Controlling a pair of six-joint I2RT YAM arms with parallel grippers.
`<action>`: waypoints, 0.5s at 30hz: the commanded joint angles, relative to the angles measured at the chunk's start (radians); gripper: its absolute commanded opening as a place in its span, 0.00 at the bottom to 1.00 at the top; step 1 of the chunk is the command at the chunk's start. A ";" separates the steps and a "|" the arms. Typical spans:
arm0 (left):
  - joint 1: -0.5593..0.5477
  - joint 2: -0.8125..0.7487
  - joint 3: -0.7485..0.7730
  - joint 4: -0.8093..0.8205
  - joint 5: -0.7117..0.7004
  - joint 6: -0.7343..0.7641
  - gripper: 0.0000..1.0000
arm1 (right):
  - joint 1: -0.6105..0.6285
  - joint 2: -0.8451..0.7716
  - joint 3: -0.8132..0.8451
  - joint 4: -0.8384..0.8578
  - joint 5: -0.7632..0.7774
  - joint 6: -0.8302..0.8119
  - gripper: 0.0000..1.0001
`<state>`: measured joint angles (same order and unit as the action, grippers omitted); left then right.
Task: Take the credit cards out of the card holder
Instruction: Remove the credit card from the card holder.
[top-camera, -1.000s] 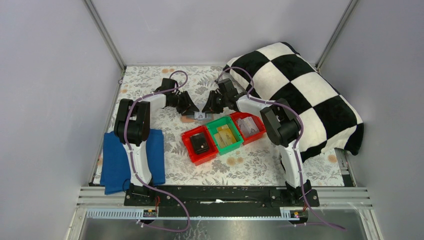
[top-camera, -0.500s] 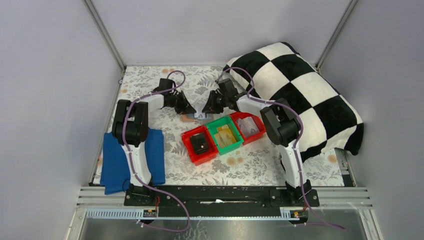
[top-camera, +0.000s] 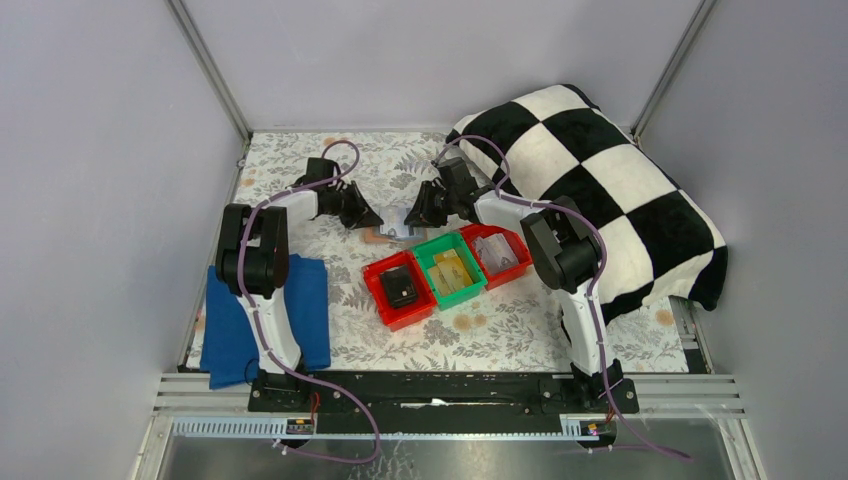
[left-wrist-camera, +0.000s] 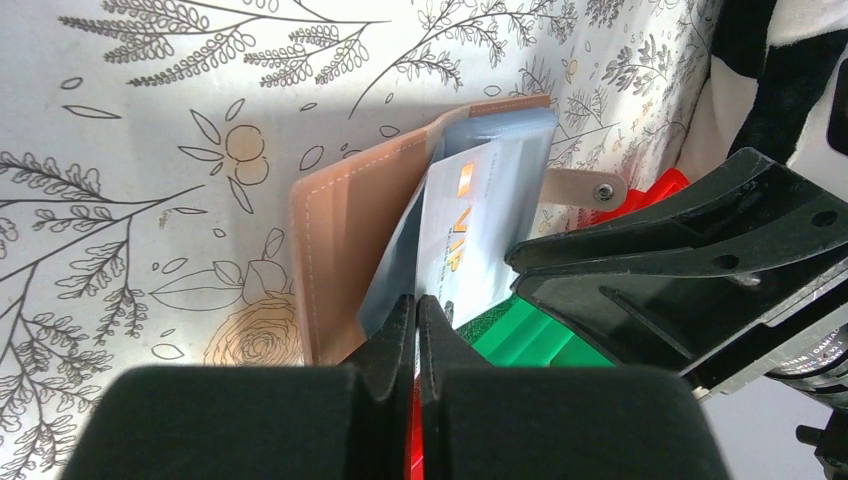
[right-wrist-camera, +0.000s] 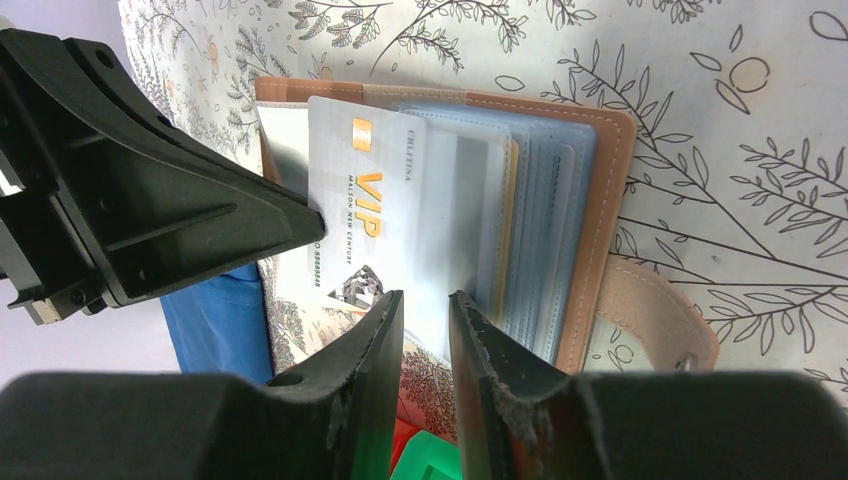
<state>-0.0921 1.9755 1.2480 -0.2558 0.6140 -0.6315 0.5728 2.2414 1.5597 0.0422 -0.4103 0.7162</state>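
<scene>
Since a second ago my left arm has drawn back toward the left edge of the table. The white card (left-wrist-camera: 465, 235) has come with it and now sits slanted, partly out of its sleeve. The card holder (left-wrist-camera: 340, 250) lies open toward the far edge, about midway across, just beyond the left red bin.

My left claw (left-wrist-camera: 417, 318) is pinched shut on only the near rim of the card. My right claw (right-wrist-camera: 425, 320) has its fingers a narrow slit apart over the holder's sleeves, and I cannot tell whether it grips them or only rests there.

That is my main worry: if the right side is not really anchoring it, the holder slides along with the pull and the card never comes free. With so thin a bite, the card could also slip out. Because it is slanted, it may jam or bend, or drag the other cards (right-wrist-camera: 545, 200) out with it.
</scene>
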 joint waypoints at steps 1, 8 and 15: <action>0.012 -0.048 -0.017 0.007 -0.032 0.022 0.00 | -0.008 0.011 -0.017 -0.015 0.016 -0.008 0.31; 0.012 -0.044 -0.012 0.020 0.007 0.023 0.02 | -0.007 0.013 -0.018 -0.011 0.013 -0.006 0.32; 0.010 -0.014 -0.019 0.067 0.091 0.000 0.29 | -0.008 0.015 -0.015 -0.012 0.013 -0.005 0.31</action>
<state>-0.0856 1.9690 1.2369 -0.2512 0.6437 -0.6262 0.5728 2.2414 1.5570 0.0498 -0.4114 0.7170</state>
